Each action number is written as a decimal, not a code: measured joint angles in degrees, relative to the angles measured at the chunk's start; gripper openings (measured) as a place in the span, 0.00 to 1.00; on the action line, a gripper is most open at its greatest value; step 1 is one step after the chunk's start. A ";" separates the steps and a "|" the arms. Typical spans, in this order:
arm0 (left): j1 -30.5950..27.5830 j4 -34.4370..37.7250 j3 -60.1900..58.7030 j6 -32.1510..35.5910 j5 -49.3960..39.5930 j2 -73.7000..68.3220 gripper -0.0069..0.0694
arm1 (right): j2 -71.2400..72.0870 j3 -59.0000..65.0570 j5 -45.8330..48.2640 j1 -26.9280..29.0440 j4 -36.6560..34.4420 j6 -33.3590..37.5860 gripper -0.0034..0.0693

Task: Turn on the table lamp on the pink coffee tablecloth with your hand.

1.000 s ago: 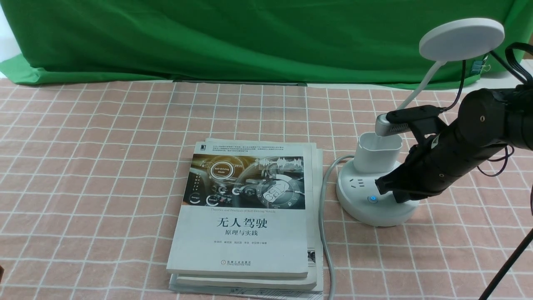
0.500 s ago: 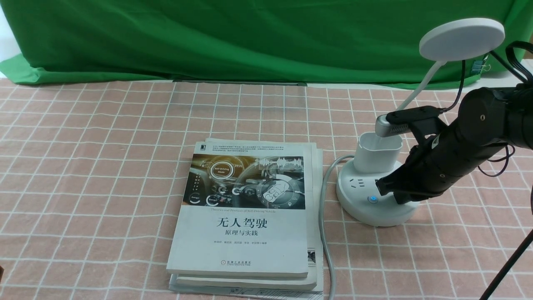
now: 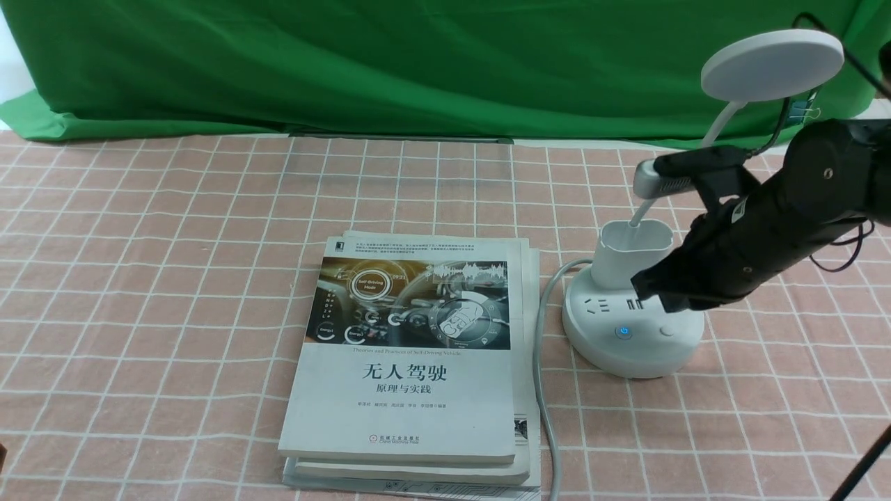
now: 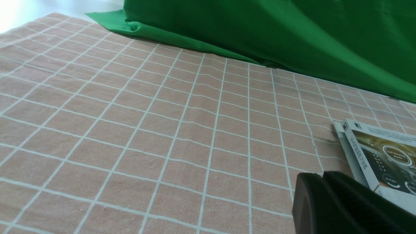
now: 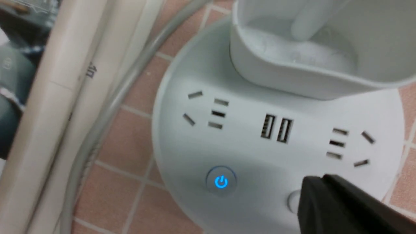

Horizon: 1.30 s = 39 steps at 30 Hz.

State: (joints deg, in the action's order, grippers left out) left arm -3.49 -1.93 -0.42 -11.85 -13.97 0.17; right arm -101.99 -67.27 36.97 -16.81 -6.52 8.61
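Note:
The white table lamp stands on the pink coffee tablecloth (image 3: pixel 174 278) at the right: disc head (image 3: pixel 771 64), gooseneck, cup holder (image 3: pixel 630 259), round socket base (image 3: pixel 626 341). One button glows blue (image 3: pixel 623 332), also in the right wrist view (image 5: pixel 221 181); a plain second button (image 3: pixel 667 331) sits beside it. My right gripper (image 3: pixel 644 289), the hand, is shut and empty, hovering just above the base near the plain button (image 5: pixel 294 200); its tips show in the right wrist view (image 5: pixel 317 182). My left gripper (image 4: pixel 320 177) is shut, low over the cloth beside the books. The lamp head looks unlit.
A stack of books (image 3: pixel 411 355) lies left of the lamp, and the lamp's grey cable (image 3: pixel 543 390) runs along its right edge to the front. A green cloth (image 3: pixel 418 62) hangs at the back. A black cable crosses the bottom right corner.
My right gripper has lifted up and slightly back off the lamp base, uncovering the plain button and USB ports. The blue button stays lit. The left arm has not moved.

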 joint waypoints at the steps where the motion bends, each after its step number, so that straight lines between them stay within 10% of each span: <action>1: 0.00 0.00 0.00 0.00 0.00 0.00 0.12 | -0.74 0.00 0.06 0.00 0.00 0.00 0.09; 16: 0.00 0.00 0.00 -0.12 0.00 0.00 0.12 | -3.13 -0.50 1.69 0.00 0.00 0.06 0.09; 39: 0.00 -0.17 0.00 -0.01 0.00 0.00 0.12 | 29.56 17.14 9.73 0.00 0.27 -2.14 0.09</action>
State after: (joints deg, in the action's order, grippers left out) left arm -3.49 -2.10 -0.42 -11.85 -13.97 0.17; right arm -72.43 -50.13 46.70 -16.81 -6.26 6.48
